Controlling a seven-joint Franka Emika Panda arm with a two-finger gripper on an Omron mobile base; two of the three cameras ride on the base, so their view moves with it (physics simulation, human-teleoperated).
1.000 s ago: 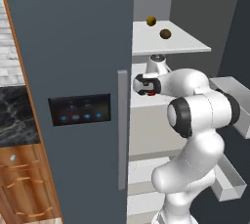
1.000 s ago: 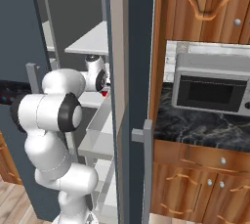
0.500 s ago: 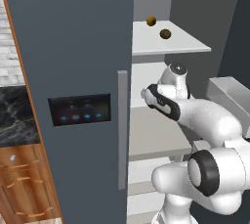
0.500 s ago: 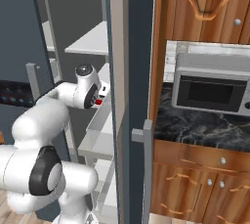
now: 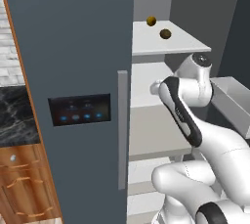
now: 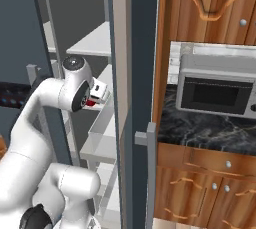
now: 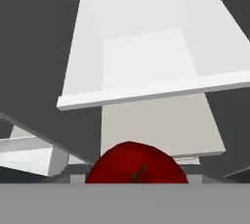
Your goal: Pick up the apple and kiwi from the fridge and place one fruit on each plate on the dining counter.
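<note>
One fruit in hand: tool (image 6: 95, 99) pinching the apple (image 7: 137, 165), glossy red, stem up, sitting right at the fingertips in the hand view and showing as a red patch under the white wrist in the right base view. Tool held level with the middle of the fridge (image 5: 73, 47), just in front of the open compartment, next to the pale shelf that lies beyond the apple in the hand view.

Further out, on the upper shelf (image 5: 166, 47) at the far side of the compartment, two small brownish round fruits well apart from the arm: the nearer, darker one taken for the kiwi (image 5: 165, 33), untouched; the farther, yellower one (image 5: 151, 21) hard to identify at this size. To the left, closed fridge door with black panel of blue lights (image 5: 79, 110) and grey handle (image 5: 122, 130). To the right of the fridge in the right base view, wooden cabinets, a microwave (image 6: 216, 93) and a dark marble countertop (image 6: 210, 130) beneath it.

Step in hand, by judgement: carrying the apple out of the fridge, first of two fetches. Neither plates nor dining table in sight, so roughly a quarter done at best. Next move calls for drawing the arm back clear of the door bin and shelves without knocking the apple loose, then turning the base toward the dining table and setting the apple on a plate before returning for the kiwi.
</note>
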